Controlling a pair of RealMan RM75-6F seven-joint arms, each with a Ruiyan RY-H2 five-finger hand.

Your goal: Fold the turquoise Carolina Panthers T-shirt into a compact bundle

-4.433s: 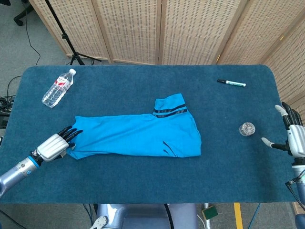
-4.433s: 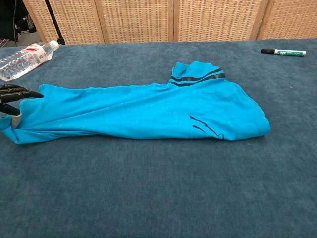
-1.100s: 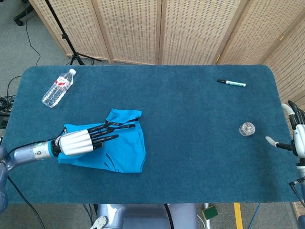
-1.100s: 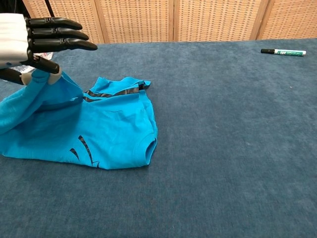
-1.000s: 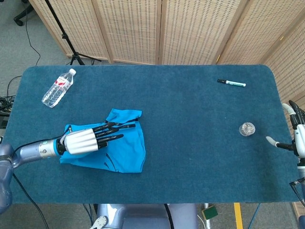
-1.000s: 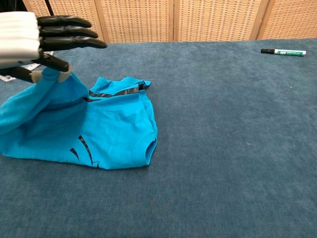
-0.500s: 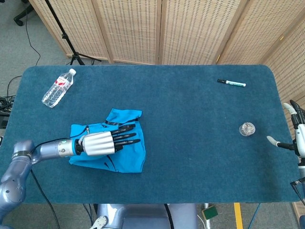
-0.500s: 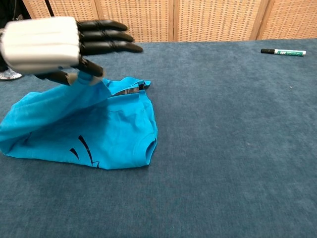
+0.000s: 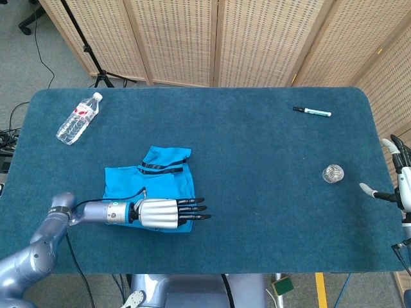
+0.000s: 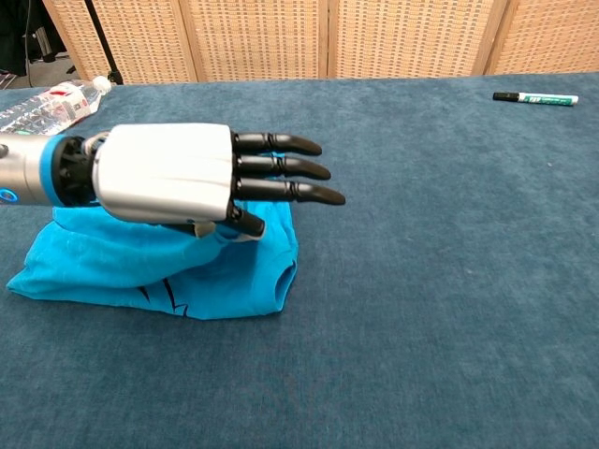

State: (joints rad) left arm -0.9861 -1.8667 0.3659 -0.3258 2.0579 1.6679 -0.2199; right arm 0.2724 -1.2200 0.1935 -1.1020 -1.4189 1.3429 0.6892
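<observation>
The turquoise T-shirt (image 9: 153,181) lies as a folded, roughly square bundle at the table's front left, with its black-striped sleeve at the far edge. My left hand (image 9: 166,213) hovers over the bundle's near right corner, fingers stretched out to the right. In the chest view the left hand (image 10: 178,173) covers the top of the T-shirt (image 10: 94,264), and its thumb pinches a layer of cloth against the underside of the fingers. My right hand (image 9: 401,185) stays at the table's right edge, fingers spread, holding nothing.
A water bottle (image 9: 78,117) lies at the back left of the blue table (image 9: 257,147). A green marker (image 9: 312,111) lies at the back right, and a small clear round object (image 9: 332,173) sits near the right hand. Wicker screens stand behind the table.
My left hand has carried the shirt's left layer to the right over the bundle and down, so the shirt is narrower and flatter. The right hand has not moved.
</observation>
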